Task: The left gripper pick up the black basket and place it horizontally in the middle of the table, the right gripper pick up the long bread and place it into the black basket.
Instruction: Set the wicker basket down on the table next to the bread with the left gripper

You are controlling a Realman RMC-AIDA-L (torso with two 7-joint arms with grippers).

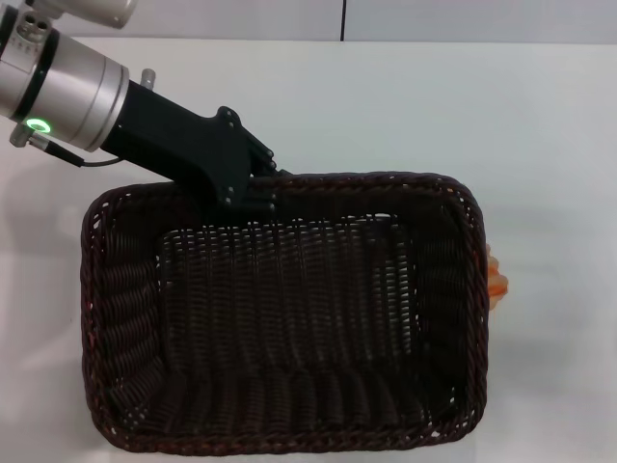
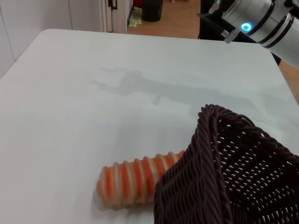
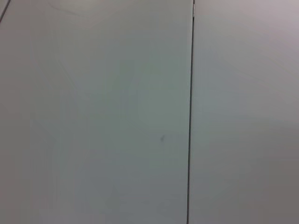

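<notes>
The black basket [image 1: 289,439] fills the middle of the head view, long side across, and looks raised off the white table [image 1: 434,106]. My left gripper [image 1: 256,198] reaches in from the upper left and is shut on the basket's far rim. The long bread [image 1: 495,280], orange and cream striped, just peeks out past the basket's right edge. In the left wrist view the bread [image 2: 126,182] lies on the table [image 2: 93,93] with one end hidden under the basket's corner [image 2: 219,182]. My right arm [image 2: 261,18] sits at the table's far corner there.
The right wrist view shows only pale wall panels with a dark seam [image 3: 190,112]. A wooden floor and dark objects [image 2: 152,9] lie beyond the table's far edge.
</notes>
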